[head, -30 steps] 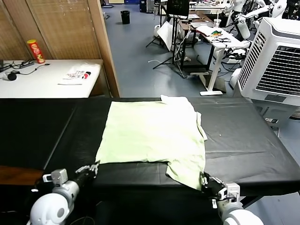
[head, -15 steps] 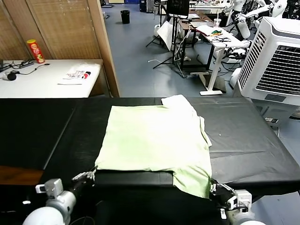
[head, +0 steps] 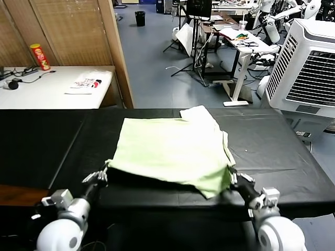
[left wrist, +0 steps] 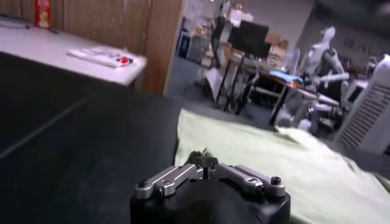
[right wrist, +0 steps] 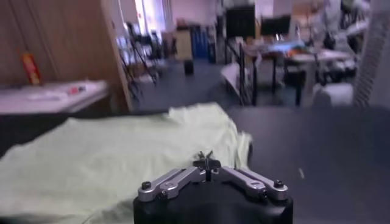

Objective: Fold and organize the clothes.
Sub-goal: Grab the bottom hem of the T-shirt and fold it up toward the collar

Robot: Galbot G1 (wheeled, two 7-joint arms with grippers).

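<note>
At the near edge of the tabletop [head: 47,151], your left end effector [head: 103,173] is clamped tight on the near left corner of the shirt [head: 172,149], and your right end effector [head: 232,173] is clamped tight on the near right corner. Both corners are lifted off the black top, so the near side hangs in the air with a dark gap under it, and a flap sags down between your two end effectors. The rest of the pale green shirt lies flat in the middle of the tabletop, with its collar end at the right side. From the wrist views you see the green cloth spread out ahead of each end effector, toward the far edge. It looks like you are doing the first fold, bringing the near side of the shirt up and over toward the far side. Next, I think you need to carry both corners forward together, at the same height and the same speed, so the fold comes out straight. Then lay them down on the near to middle part of the shirt and let go. Watch that sagging flap, because it may bunch up under the fold.
</note>
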